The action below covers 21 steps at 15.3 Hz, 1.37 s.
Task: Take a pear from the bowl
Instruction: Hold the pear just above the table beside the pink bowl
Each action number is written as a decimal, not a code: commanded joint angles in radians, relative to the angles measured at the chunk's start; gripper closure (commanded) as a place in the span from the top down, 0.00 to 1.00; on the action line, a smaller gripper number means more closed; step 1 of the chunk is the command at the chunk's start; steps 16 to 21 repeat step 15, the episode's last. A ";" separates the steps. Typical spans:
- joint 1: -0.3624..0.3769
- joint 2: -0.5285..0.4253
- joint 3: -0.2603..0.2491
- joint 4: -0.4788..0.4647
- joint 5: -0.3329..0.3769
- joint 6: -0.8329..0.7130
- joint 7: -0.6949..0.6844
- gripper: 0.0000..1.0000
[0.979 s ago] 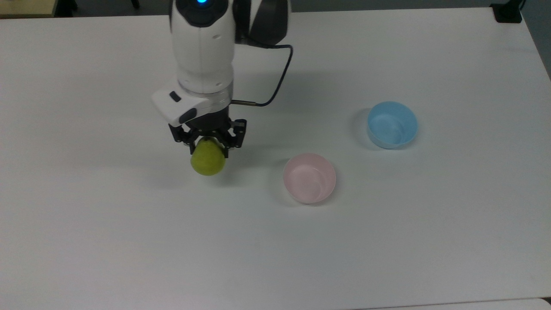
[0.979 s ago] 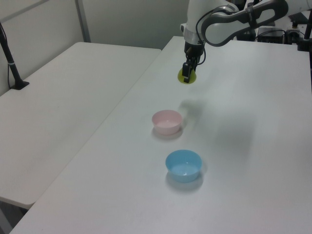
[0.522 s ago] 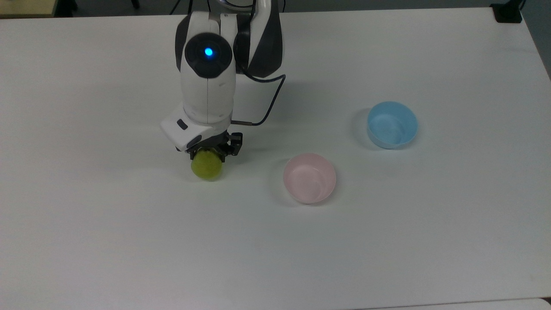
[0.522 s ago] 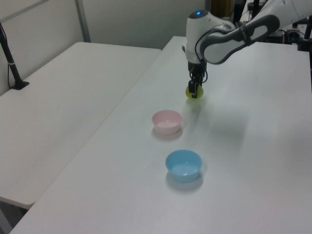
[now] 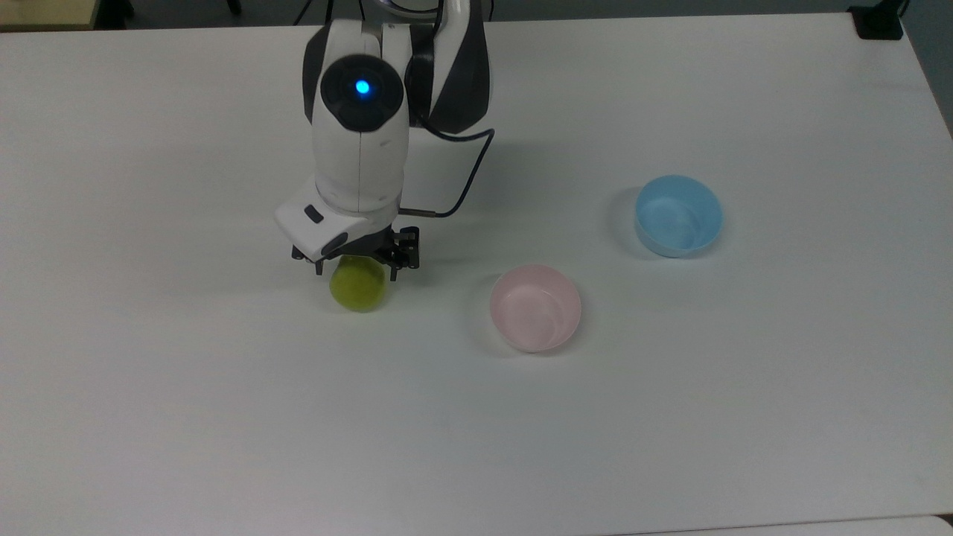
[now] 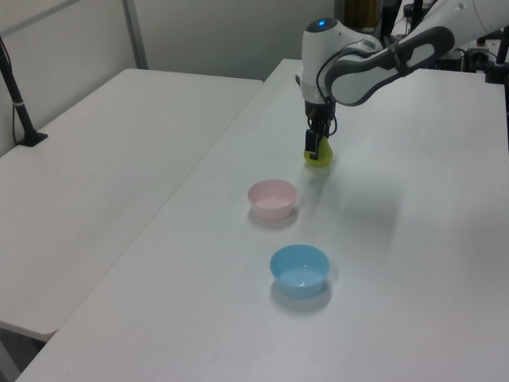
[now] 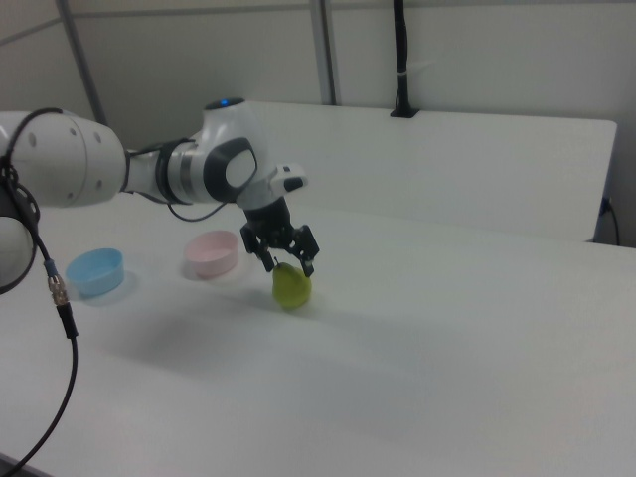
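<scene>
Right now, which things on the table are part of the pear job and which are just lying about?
Part of the job:
- pear, on the table under the gripper, its fingers spread
- pink bowl, empty

Just lying about:
- blue bowl, empty

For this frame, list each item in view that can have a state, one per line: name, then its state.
pear: out of the bowl, resting on the table, between the spread fingers.
gripper: open, fingers either side of the pear's top.
pink bowl: upright, empty, on the table.
blue bowl: upright, empty, apart from the pink bowl.
table: white, bearing both bowls and the pear.
</scene>
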 commanded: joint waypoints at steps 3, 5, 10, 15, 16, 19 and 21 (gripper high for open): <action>-0.001 -0.231 0.004 -0.018 -0.006 -0.248 0.008 1.00; -0.002 -0.303 -0.001 -0.021 0.005 -0.328 0.009 1.00; -0.007 -0.420 -0.003 -0.041 0.010 -0.446 0.002 1.00; -0.007 -0.463 -0.004 -0.069 0.036 -0.449 0.005 1.00; -0.007 -0.463 -0.004 -0.069 0.036 -0.449 0.005 1.00; -0.007 -0.463 -0.004 -0.069 0.036 -0.449 0.005 1.00; -0.007 -0.463 -0.004 -0.069 0.036 -0.449 0.005 1.00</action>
